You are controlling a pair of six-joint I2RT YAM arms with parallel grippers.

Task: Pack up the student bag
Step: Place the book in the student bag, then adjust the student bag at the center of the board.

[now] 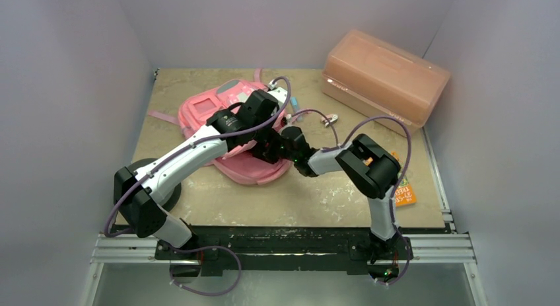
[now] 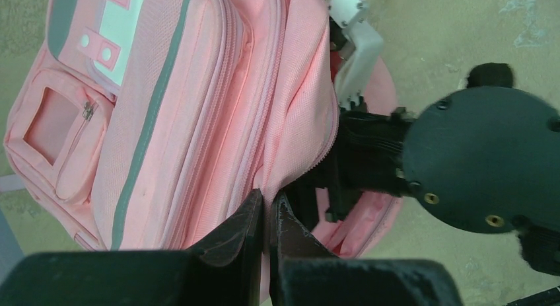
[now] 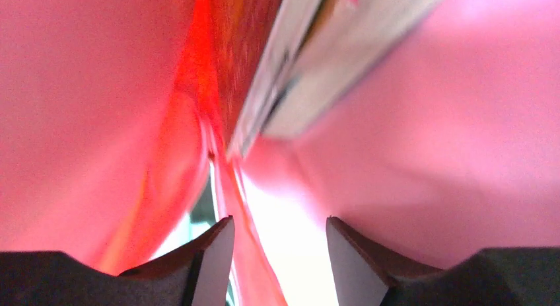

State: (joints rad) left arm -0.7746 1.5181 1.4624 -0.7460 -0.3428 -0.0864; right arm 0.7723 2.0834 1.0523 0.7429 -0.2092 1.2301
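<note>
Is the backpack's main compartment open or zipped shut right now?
Open. The left gripper pinches the opening edge of the student bag, holding it apart; the right gripper sits inside, jaws apart, pink lining all around.

I work in a robot lab, inside a small test booth. Plain grey walls (image 1: 66, 88) stand close on three sides of my table (image 1: 317, 200). My left arm (image 1: 181, 157) and my right arm (image 1: 380, 210) are bolted to metal rails (image 1: 436, 248) at the near edge. Purple cables (image 1: 389, 119) loop along them. A pink student bag (image 1: 201, 111) and an orange plastic box (image 1: 383, 75) are set out on the tan table top.
</note>
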